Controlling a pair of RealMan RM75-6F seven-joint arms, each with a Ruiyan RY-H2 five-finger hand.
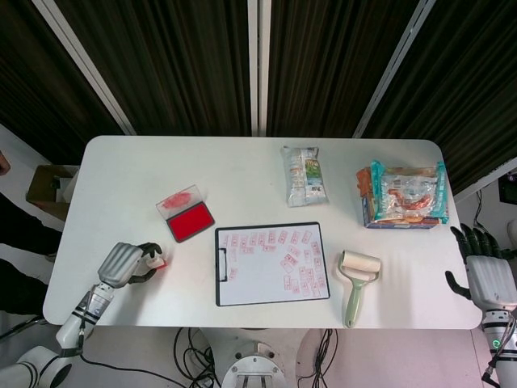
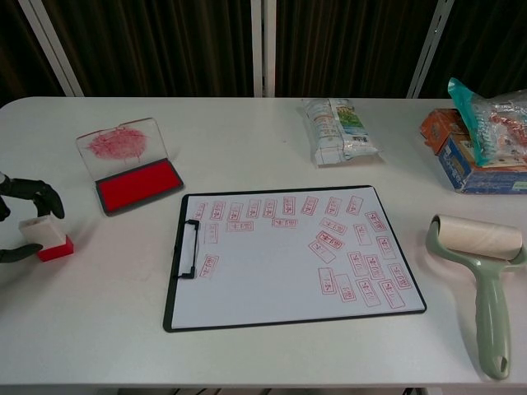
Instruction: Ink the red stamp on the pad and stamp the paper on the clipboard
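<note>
The red stamp (image 2: 47,237), white on top with a red base, stands on the table at the far left; it also shows as the stamp (image 1: 158,260) in the head view. My left hand (image 1: 121,263) is just left of it, its dark fingers (image 2: 34,192) curved loosely above and below the stamp without clasping it. Behind it lies the ink pad (image 2: 137,185), open with its clear lid up. The clipboard (image 2: 295,255) holds paper covered with several red stamp marks. My right hand (image 1: 487,279) hangs beyond the table's right edge, fingers apart and empty.
A green lint roller (image 2: 486,284) lies right of the clipboard. A snack packet (image 2: 336,130) sits at the back centre, and a box with a plastic bag (image 2: 482,136) at the back right. A cardboard box (image 1: 50,188) stands off the table's left side.
</note>
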